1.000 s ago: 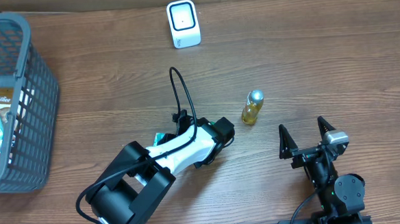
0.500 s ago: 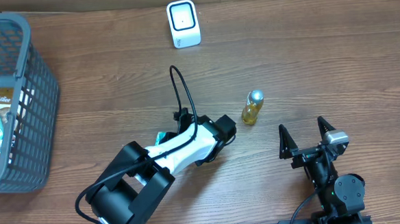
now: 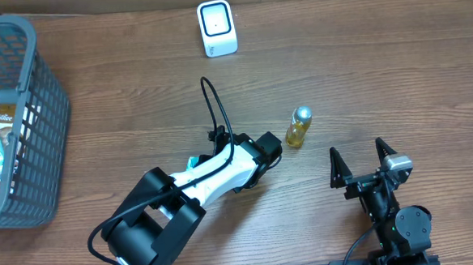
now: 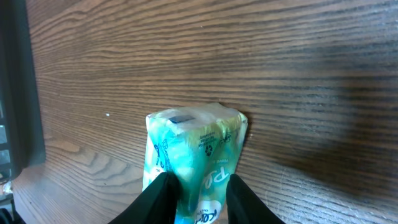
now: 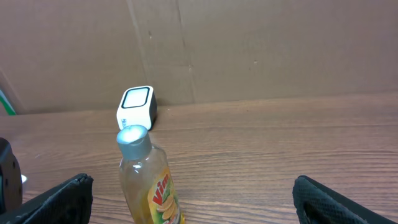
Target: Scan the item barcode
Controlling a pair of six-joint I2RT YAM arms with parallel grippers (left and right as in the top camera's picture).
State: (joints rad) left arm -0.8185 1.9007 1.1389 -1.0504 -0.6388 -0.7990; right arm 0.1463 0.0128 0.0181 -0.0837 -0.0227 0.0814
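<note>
A teal and green soft packet (image 4: 196,149) with white lettering is pinched between the two black fingers of my left gripper (image 4: 199,190), just above the wooden table. In the overhead view only a teal corner of the packet (image 3: 192,162) peeks out from under the left arm. The white barcode scanner (image 3: 216,28) stands at the table's far edge, also in the right wrist view as the scanner (image 5: 137,107). My right gripper (image 3: 357,152) rests open near the front right with nothing between its fingers.
A small bottle of yellow liquid with a silver cap (image 3: 298,128) stands upright between the two arms, close ahead of the right gripper as the bottle (image 5: 148,180). A grey basket (image 3: 25,127) holding packaged goods sits at the left edge. A cardboard wall backs the table.
The left arm has shifted slightly to the right, toward the bottle, with the packet still in its grip. The right arm has not moved.
</note>
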